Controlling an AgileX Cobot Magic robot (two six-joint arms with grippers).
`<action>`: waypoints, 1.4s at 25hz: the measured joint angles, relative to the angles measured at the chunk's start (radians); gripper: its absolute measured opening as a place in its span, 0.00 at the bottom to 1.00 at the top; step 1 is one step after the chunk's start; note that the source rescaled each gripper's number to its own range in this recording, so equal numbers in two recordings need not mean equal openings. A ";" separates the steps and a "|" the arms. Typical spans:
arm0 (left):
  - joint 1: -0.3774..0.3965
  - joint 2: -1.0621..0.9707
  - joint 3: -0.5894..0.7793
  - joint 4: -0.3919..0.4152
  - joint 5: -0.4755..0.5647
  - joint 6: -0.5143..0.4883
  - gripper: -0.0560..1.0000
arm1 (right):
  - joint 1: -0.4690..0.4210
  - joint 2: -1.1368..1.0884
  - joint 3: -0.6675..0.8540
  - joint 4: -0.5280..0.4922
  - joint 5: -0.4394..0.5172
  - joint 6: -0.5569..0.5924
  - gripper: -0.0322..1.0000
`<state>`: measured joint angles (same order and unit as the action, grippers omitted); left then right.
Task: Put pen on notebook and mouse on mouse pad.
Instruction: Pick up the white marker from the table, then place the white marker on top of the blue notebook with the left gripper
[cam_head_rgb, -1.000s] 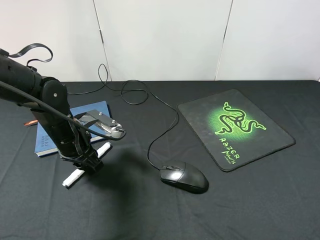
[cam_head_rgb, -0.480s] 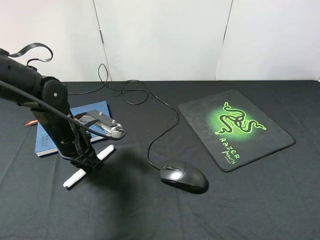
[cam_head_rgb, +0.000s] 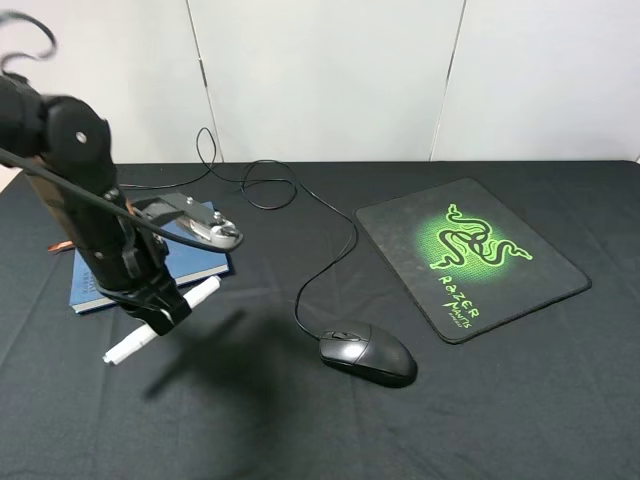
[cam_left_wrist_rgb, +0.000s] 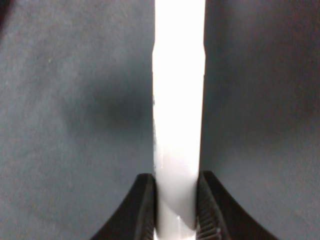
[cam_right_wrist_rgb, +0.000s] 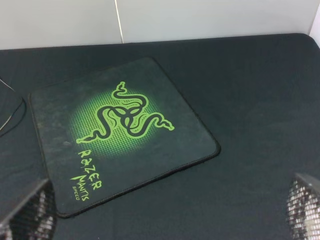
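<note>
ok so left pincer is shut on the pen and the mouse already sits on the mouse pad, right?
Not quite: the mouse lies on the table, off the mouse pad, as the exterior high view shows. The left pincer is shut on the pen.

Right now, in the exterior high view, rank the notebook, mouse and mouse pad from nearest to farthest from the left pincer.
1. The notebook, just behind the left pincer, which grips the pen.
2. The mouse, off to the right, mid-scene.
3. The mouse pad, farther right and toward the back.
</note>
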<state>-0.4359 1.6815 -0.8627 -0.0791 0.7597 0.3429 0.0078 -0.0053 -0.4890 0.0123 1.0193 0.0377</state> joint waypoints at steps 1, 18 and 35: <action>0.000 -0.014 0.000 0.014 0.015 0.000 0.05 | 0.000 0.000 0.000 0.000 0.000 0.000 1.00; 0.040 -0.097 -0.008 0.259 0.127 0.001 0.05 | 0.000 0.000 0.000 0.000 0.000 0.000 1.00; 0.175 0.209 -0.323 0.266 0.092 0.069 0.05 | 0.000 0.000 0.000 0.001 0.000 0.000 1.00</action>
<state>-0.2604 1.8900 -1.1862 0.1873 0.8518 0.4117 0.0078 -0.0053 -0.4890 0.0131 1.0193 0.0377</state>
